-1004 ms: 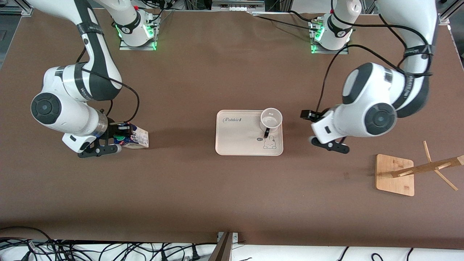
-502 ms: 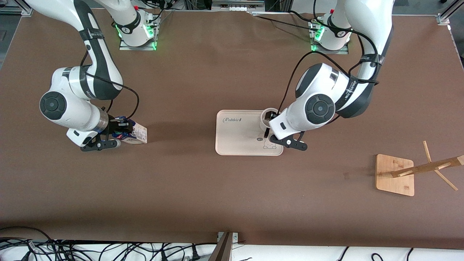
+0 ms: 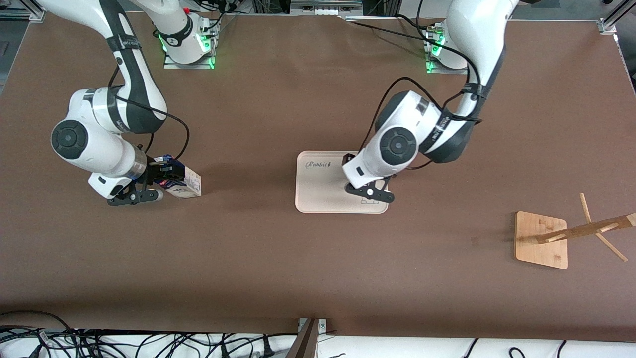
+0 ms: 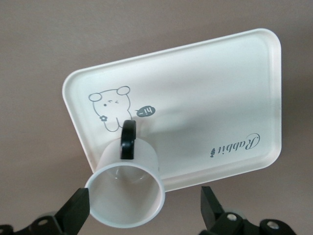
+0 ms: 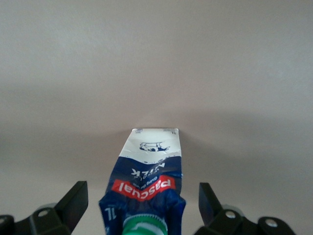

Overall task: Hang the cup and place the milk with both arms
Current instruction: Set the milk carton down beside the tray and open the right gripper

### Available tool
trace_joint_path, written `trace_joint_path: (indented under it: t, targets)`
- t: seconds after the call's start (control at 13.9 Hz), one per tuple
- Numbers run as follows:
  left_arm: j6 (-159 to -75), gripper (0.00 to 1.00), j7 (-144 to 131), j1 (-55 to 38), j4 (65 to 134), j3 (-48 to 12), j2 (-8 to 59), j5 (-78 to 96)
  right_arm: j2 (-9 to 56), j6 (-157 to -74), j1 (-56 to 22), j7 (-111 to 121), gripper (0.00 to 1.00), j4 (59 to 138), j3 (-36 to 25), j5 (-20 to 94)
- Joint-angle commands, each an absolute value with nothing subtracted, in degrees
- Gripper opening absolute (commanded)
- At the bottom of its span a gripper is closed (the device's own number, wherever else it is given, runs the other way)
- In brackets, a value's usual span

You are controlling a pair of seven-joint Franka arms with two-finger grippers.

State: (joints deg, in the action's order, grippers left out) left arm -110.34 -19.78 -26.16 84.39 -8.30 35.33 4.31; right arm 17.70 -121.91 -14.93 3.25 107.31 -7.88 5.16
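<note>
The cup (image 4: 125, 198), a white mug with a black loop handle, stands upright on a corner of the cream tray (image 4: 220, 98). My left gripper (image 4: 144, 213) is open above the cup, not yet around its rim. In the front view the left arm's wrist hides the cup. The milk (image 3: 182, 182), a blue and white carton with a green cap, stands upright on the table toward the right arm's end. My right gripper (image 5: 142, 205) is open with the carton's cap end (image 5: 145, 226) between its fingers, not touching it.
The tray (image 3: 323, 191) with a rabbit print lies mid-table. A wooden mug rack (image 3: 541, 241) with pegs stands toward the left arm's end, nearer the front camera than the tray. Bare brown table lies between the milk and the tray.
The left arm has swung from beside the tray to over it, bringing its gripper above the cup. The right gripper has shifted slightly at the milk and opened fully.
</note>
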Motion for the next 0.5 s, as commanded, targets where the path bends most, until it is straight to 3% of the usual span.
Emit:
trace_joint_path:
  t: [0.0,0.22,0.43]
  targets:
    - [-117.74,1.0,-20.92,-27.25,92.16,-7.65,32.44,2.9,14.95,-118.14,-14.5,3.87,1.0,102.86,-8.52,5.89]
    - [-123.75,1.0,-20.92,-27.25,97.9,-7.65,30.5,2.9,10.74,-107.09,-14.5,3.61,1.0,96.69,-10.36,5.8]
    - [-123.93,1.0,-20.92,-27.25,99.31,-7.65,29.8,2.64,2.05,-100.83,-14.59,3.69,1.0,97.2,-10.63,4.49]
